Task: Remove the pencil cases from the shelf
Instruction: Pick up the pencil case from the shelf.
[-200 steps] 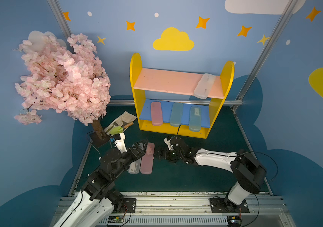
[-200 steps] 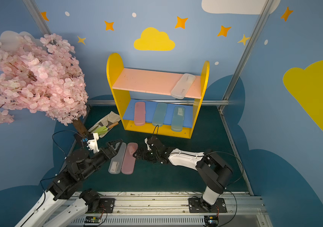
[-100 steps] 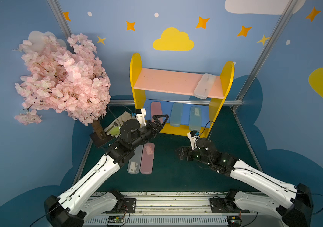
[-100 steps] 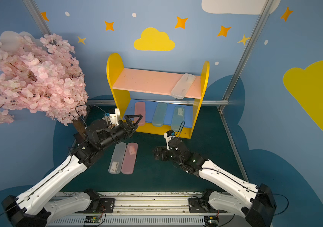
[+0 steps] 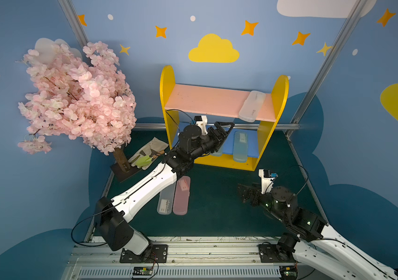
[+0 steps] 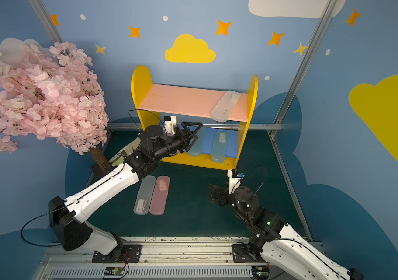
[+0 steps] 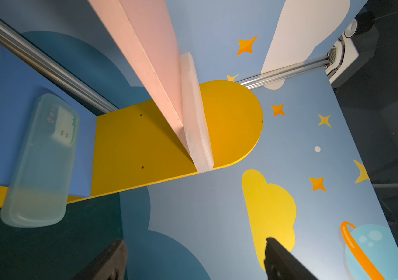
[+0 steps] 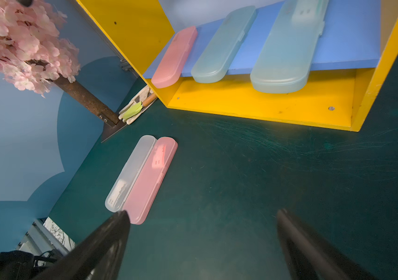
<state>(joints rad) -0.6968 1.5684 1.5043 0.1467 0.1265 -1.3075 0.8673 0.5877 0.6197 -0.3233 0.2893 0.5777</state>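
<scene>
- Left jaws: spread wide, empty, in front of the shelf (image 5: 167,97)'s upper tier.
- Right jaws: spread wide, empty, over the bench (image 5: 219,208).
- Blue board (image 8: 350,41): plain pink case (image 8: 175,57), plain blue case (image 8: 224,44), labelled blue case (image 8: 287,48).
- Pink board (image 5: 205,101): upper white case (image 5: 252,106), print unreadable.
- Bench: labelled white case (image 5: 165,203) touching labelled pink case (image 5: 181,198); labels illegible.

Yellow-sided shelf (image 5: 167,97), pink pencil case (image 5: 181,200), pale blue pencil case (image 5: 240,149)
</scene>
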